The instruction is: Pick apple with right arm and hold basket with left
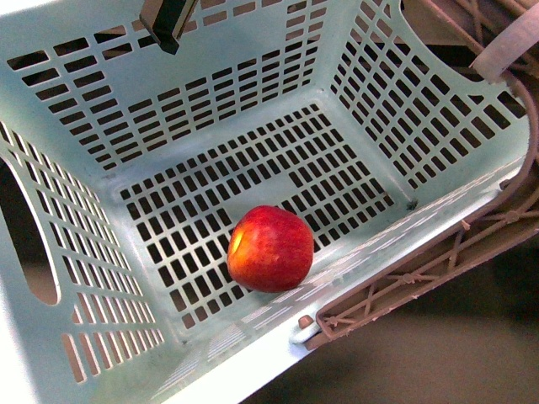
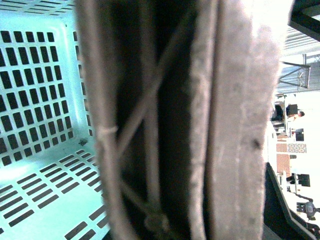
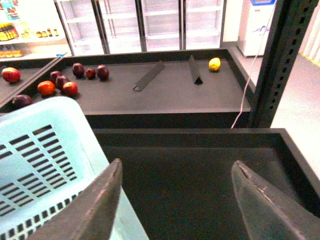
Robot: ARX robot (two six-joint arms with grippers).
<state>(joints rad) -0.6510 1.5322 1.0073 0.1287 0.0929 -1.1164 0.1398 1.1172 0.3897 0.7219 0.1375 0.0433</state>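
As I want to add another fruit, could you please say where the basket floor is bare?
In the basket, the floor is bare along the far and right walls; only the apple sits by the near wall.

Right gripper [image 3: 177, 165] has its 2 fingers [image 3: 97, 205] spread wide apart.

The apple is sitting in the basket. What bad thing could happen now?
The apple lies loose on the slotted floor of the basket, so it may roll if the basket tips. The right gripper is open close beside the basket's wall, and its fingers could bump that wall when they move.
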